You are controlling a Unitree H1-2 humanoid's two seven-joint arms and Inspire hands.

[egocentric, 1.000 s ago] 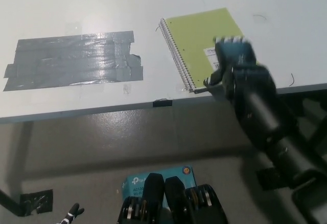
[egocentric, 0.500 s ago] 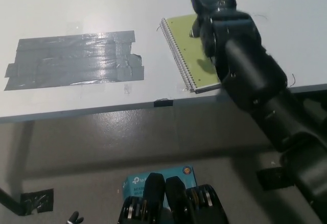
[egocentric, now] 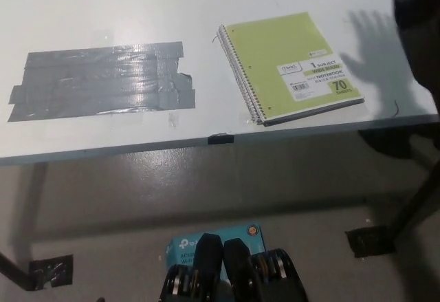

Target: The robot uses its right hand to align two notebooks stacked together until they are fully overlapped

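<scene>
The black right arm [egocentric: 418, 27] has lifted off to the worktop's right edge; its hand is open. The lime-green spiral-bound notebooks [egocentric: 292, 65] lie near the white worktop's [egocentric: 206, 6] front edge, looking aligned; a returning sweep could push them over.

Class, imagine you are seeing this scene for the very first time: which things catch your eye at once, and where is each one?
The yellow-green spiral notebook stands out first, lying on the white table near its front edge, right of centre, with a white label at its lower right. Next comes the broad patch of grey tape stuck flat on the table's left part. At the far right edge the black right arm shows blurred, casting a hand-shaped shadow beside the notebook.
</scene>
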